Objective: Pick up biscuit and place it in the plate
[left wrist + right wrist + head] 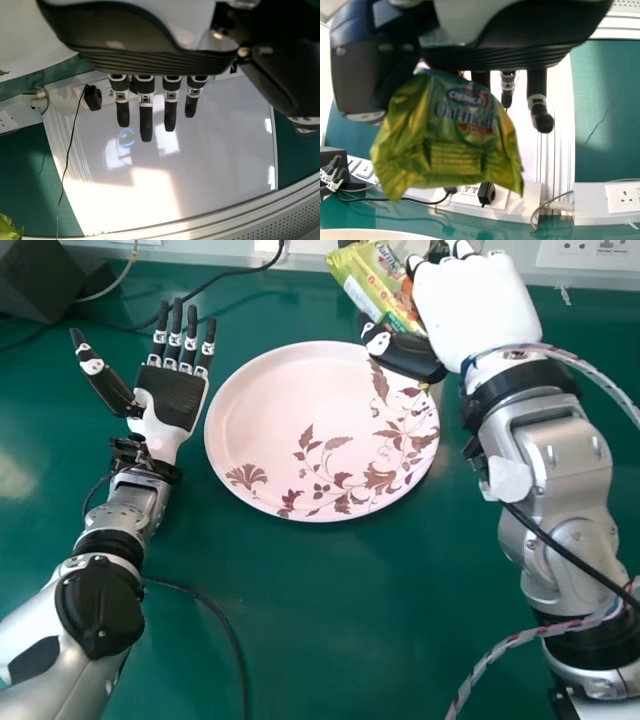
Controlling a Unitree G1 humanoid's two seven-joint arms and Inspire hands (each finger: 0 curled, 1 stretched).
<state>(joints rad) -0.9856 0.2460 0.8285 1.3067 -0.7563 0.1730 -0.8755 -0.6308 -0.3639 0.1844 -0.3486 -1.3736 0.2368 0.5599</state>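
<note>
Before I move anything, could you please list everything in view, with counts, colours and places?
biscuit packet: one, green and yellow, in the right hand
plate: one, pale pink with brown leaves, on the table between the arms
table: one, green, under the plate
box: one, black, far left
sockets: several, white, along the back
cables: several, mostly black, on table and arms
left hand: one, black and white, left of the plate, fingers open
right hand: one, black and white, at the upper right edge of the plate

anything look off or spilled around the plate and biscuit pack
Nothing looks spilled or broken: the plate lies flat and the biscuit pack is tilted but held in the right hand. One oddity: a ragged white scrap hangs below the socket strip, upper right, perhaps loose tape.
</note>
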